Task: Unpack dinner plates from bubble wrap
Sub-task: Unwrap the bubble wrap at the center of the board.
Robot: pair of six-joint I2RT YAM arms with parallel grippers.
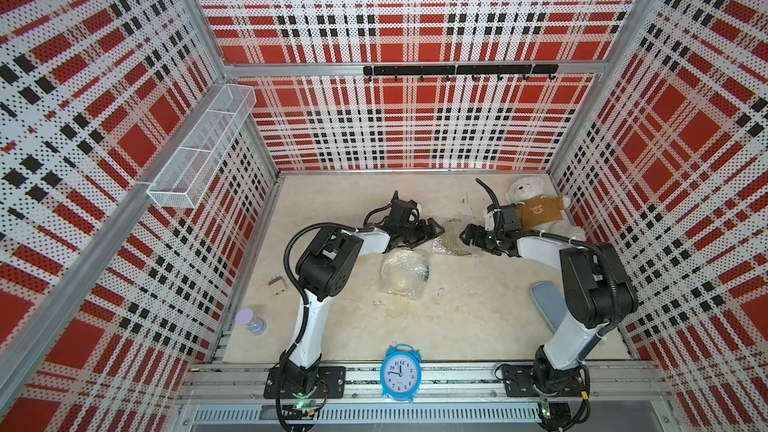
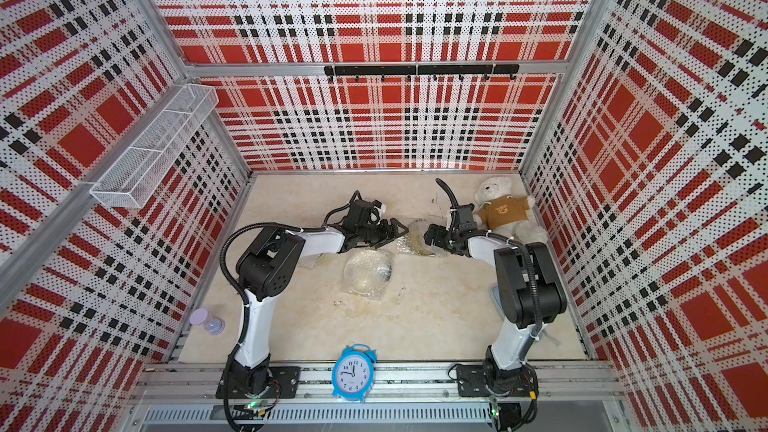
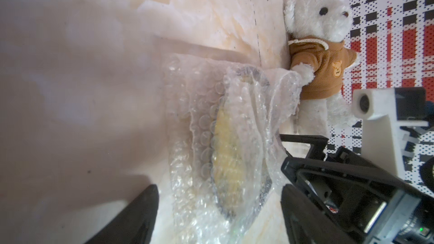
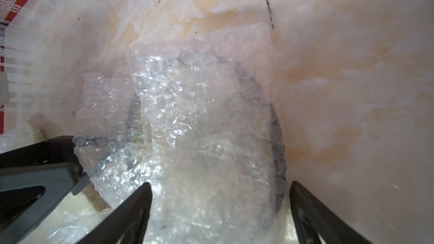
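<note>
Left wrist view shows the yellow plate point(image 3: 226, 142) best. It lies on the counter point(image 3: 82, 90), completely covered by bubble wrap point(image 3: 187, 104), and its dark rim shows through the loose, crinkled folds. In both top views this bundle sits toward the back of the counter, directly between the two arms' tips and near the teddy bear point(image 1: 536, 205).

The left tool point(image 3: 218, 188) is spread wide, with the near end of the bundle between its fingers and nothing pinched. The right tool point(image 4: 220, 184) faces it from the opposite side. It is also spread, with the wrap bulging up between its fingers but not clamped. In the right wrist view the tip of the left tool sits right at a free edge of the wrap; I cannot tell whether it touches.

A second wrapped plate point(image 1: 405, 274), pale under its wrap, lies nearer the front and is not being handled.

No plate looks freed yet, so the step in hand appears to be getting a first hold on the yellow plate's cover. The next move probably calls for one tool to close on a loose flap alone, not the rim. The other would steady the bundle so the fold can be peeled back.
</note>
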